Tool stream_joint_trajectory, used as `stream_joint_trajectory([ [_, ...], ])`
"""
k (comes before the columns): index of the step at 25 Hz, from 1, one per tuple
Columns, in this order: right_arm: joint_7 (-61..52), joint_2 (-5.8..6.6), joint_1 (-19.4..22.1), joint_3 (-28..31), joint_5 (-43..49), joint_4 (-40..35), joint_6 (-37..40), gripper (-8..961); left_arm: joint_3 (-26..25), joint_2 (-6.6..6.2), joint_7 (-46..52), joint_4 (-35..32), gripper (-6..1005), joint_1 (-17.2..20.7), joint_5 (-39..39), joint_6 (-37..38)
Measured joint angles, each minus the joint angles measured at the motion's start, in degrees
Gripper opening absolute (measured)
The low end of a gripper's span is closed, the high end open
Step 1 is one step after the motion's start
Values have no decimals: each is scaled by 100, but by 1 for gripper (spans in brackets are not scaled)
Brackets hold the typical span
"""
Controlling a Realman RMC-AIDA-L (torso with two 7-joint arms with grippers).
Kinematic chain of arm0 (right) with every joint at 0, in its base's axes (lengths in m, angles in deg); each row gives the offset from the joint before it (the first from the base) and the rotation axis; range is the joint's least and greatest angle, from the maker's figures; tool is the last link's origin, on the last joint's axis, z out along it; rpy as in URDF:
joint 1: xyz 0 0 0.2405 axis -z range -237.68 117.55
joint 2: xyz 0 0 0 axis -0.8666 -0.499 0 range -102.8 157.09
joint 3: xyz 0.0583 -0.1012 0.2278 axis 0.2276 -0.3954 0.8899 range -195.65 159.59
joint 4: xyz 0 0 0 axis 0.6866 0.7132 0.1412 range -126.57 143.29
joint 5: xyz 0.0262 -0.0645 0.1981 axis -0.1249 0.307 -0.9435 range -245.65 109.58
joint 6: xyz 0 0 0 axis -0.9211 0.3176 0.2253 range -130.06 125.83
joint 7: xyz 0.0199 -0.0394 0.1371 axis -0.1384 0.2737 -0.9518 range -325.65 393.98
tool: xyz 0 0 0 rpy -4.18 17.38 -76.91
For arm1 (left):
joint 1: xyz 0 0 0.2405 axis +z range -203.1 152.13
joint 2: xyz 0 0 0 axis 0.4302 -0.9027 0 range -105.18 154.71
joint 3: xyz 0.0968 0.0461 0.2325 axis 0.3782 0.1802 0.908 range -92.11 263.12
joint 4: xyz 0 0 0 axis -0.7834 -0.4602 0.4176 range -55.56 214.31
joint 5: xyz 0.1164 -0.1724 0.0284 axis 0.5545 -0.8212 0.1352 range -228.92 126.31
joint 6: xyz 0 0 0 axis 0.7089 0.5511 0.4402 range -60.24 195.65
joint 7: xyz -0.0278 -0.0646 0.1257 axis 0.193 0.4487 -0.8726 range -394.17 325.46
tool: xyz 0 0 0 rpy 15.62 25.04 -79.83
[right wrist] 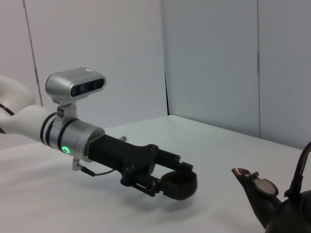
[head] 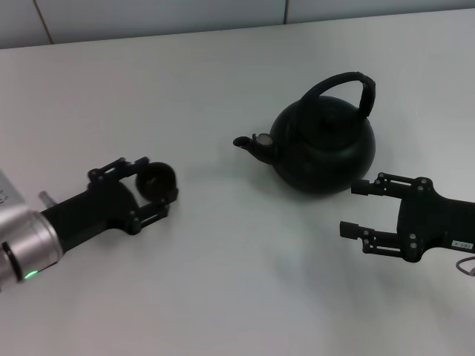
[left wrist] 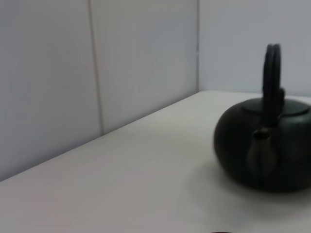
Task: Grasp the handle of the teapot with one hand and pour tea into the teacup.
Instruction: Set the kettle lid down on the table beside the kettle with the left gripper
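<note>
The black teapot (head: pixel 323 144) stands on the white table right of centre, with its short spout (head: pixel 245 142) pointing to the left. Its arched handle (head: pixel 343 83) rises over the lid. My right gripper (head: pixel 355 209) is open and empty, low over the table just in front of the teapot's right side, not touching it. My left gripper (head: pixel 152 189) is shut around the small black teacup (head: pixel 157 184), left of the spout. The right wrist view shows the teacup (right wrist: pixel 179 184) between the left fingers. The left wrist view shows the teapot (left wrist: pixel 267 150) and handle (left wrist: pixel 272 73). No tea is visible.
The white table (head: pixel 237 297) runs back to a pale tiled wall (head: pixel 148 18). The left arm's silver forearm (right wrist: pixel 73 136) with a green light reaches in from the left.
</note>
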Motion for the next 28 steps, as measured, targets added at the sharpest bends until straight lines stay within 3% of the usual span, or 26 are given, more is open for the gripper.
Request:
stream_joint_trajectory([
  [11, 0, 0, -7, 1, 0, 0, 12, 709, -41, 10, -235, 724, 699, -750, 19, -278],
  [28, 0, 0, -22, 1, 0, -9, 11, 709, -383, 10, -931, 1245, 710, -804, 28, -923],
])
